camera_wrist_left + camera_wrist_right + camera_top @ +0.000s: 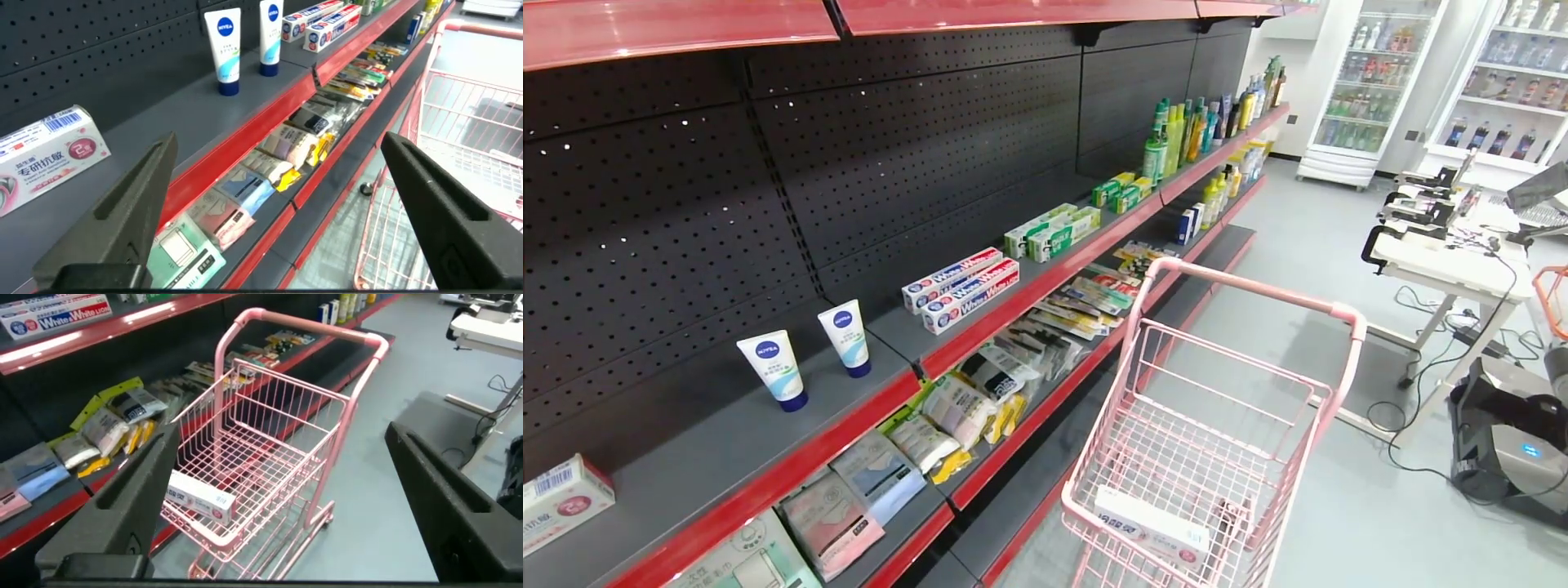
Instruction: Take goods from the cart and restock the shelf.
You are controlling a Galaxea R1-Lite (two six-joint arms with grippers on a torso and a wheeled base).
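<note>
Head view: box [1152, 527] (white) in cart [1258, 288]

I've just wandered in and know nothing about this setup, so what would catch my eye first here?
The pink cart stands out at once, parked in the aisle beside the shelving with one white box lying in its basket. Next come the two white tubes standing upright on a largely bare dark shelf with a red front edge, to the cart's left.
</note>
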